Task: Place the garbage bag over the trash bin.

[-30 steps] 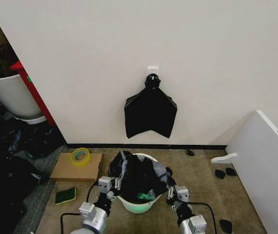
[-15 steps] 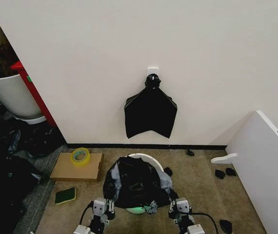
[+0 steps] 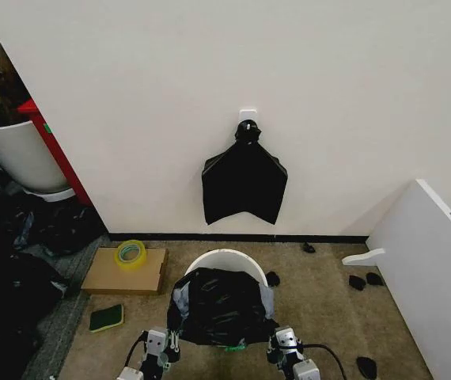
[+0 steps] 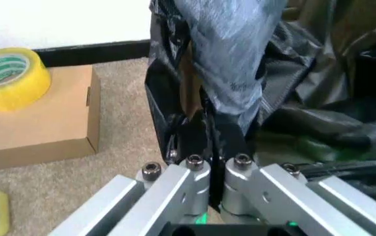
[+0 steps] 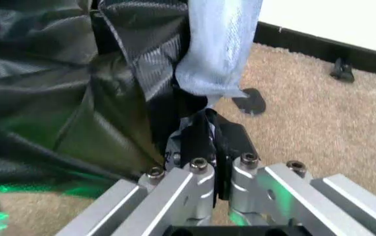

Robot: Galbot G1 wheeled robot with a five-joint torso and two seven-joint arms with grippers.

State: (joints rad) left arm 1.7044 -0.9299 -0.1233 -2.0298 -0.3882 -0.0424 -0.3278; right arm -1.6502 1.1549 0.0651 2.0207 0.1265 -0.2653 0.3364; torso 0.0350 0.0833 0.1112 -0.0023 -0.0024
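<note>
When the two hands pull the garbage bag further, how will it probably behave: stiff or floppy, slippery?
The garbage bag is probably floppy: it hangs crinkled over the trash bin. Its glossy film may be slippery, though the left hand and right hand pinch it shut. It looks thin, so hard pulling might tear it.

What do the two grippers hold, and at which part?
The left gripper and the right gripper each pinch the garbage bag at its edge, on opposite sides.

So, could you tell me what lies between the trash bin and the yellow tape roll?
In the head view, bare carpet and cardboard box separate trash bin from tape roll.
</note>
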